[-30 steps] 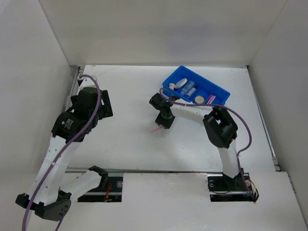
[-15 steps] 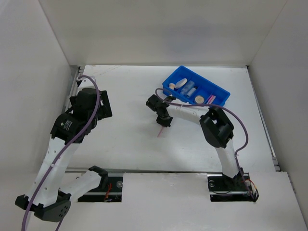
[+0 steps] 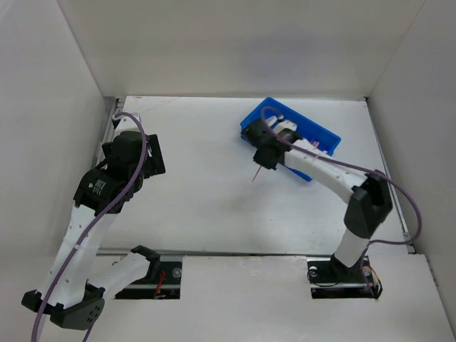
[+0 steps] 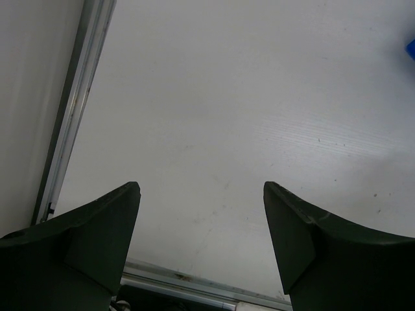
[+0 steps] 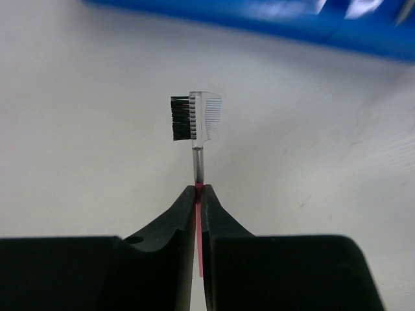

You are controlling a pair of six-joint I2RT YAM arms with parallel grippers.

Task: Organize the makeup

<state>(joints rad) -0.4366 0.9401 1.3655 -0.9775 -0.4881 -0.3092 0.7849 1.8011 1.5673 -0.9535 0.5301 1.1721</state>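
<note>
Beside bin (image 3: 326,135), outstretched right claw (image 5: 198,192) pinches pink stick (image 5: 199,163).

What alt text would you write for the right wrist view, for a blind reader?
The right gripper, shut, pinches the thin pink handle of a small brow brush, its black bristles and clear comb teeth seen against the white table. A blurred blue bin crosses the top edge.

Most room is in the middle of the tabletop (image 3: 199,206), the wide bare stretch between the left arm (image 3: 96,189) and right arm (image 3: 320,169). Far right is tight, tbh. The blue bin (image 3: 324,135) sits there and the right arm slants across its near side, with the right gripper (image 3: 263,164) pinching a pink-handled brush (image 5: 196,116) just off the bin's left corner. Walls (image 3: 50,107) close off left, back and right.
</note>
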